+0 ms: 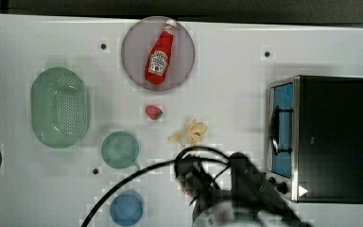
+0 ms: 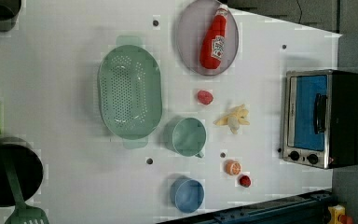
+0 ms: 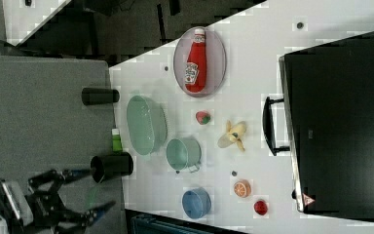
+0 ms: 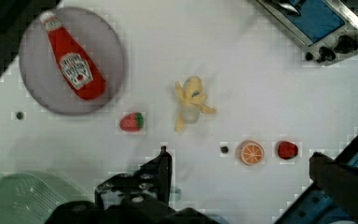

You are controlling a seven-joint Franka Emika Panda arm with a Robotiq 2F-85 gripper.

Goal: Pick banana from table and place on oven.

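One pincer (image 4: 165,161) hangs above the white surface (image 1: 236,71), its dark fingers parted wide with nothing between them; in the top view the arm's black body and looping cable sit just below the banana (image 1: 190,132). That banana lies flat on the surface and apart from the pincer, a small pale yellow toy, partly peeled, its cream peel strips splayed out around a paler core. In the top view it sits between the strawberry (image 1: 154,112) on the top view's left and the oven (image 1: 319,137) on the top view's right, well apart from the oven. The oven is boxy, with a black top, a silver front frame, a blue glass door with a handle, and black knobs. Farther out, a ketchup bottle (image 1: 160,53) lies on a grey plate (image 1: 132,61), a green colander (image 1: 59,106) and a green cup (image 1: 119,149) stand on the top view's left, with a blue bowl (image 1: 126,208) below them. An orange slice (image 2: 233,167) and a small red fruit (image 2: 245,180) lie beside each other in the left view.
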